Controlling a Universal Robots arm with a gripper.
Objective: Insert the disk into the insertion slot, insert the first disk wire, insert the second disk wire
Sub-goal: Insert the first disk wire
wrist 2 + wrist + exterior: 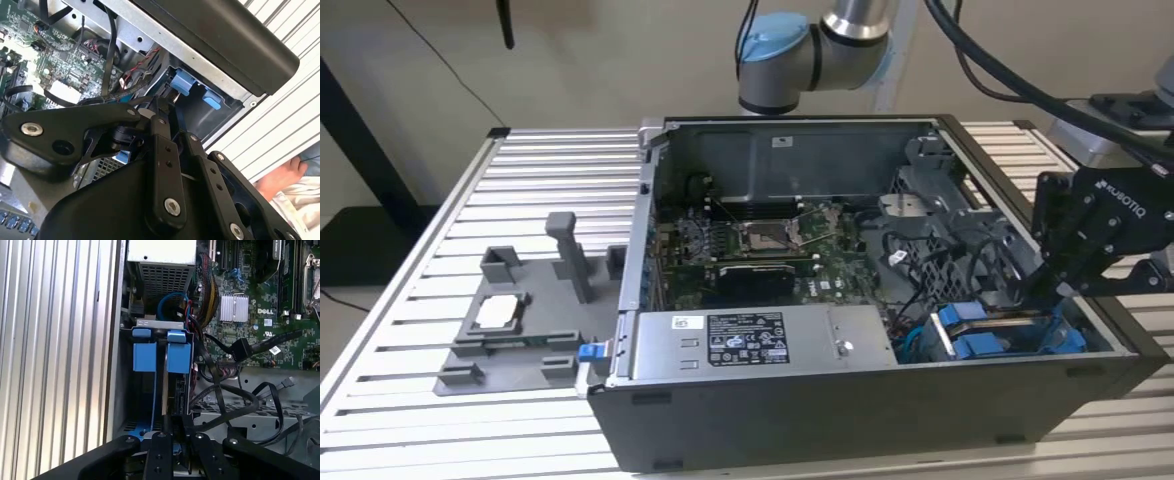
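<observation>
pincer [176,422] pinches the connector end of a disk wire, at the disk [175,390] inside the insertion slot [145,400] at the exterior view's right. keep it parallel to the blue fittings [142,357]; clear the loose cables [225,405].

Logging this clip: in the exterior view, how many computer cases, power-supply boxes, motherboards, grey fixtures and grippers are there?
Computer case: 1
Power-supply box: 1
Motherboard: 1
Grey fixture: 1
Gripper: 1
Total: 5
</observation>
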